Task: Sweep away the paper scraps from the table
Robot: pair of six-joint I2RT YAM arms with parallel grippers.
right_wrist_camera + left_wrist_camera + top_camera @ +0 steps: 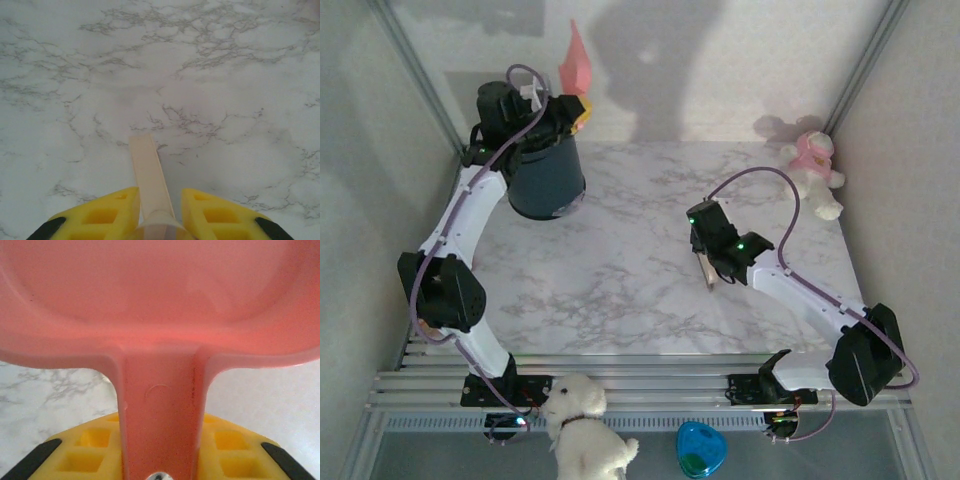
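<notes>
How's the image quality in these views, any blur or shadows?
Top external: hazy, low contrast, broad soft shadows on the back wall. Left wrist: the pink dustpan is close, blurred and glowing. Right wrist: table veining fairly sharp; the pale stick is soft, with a faint shadow to its right.

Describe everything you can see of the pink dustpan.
The pink dustpan looks like smooth, glossy plastic: a shallow, wide pan with a rounded rim, tapering into a flat handle. The left tool is shut on that handle, yellow fingers either side. It is lifted off the table, tilted upward near the dark bin.
</notes>
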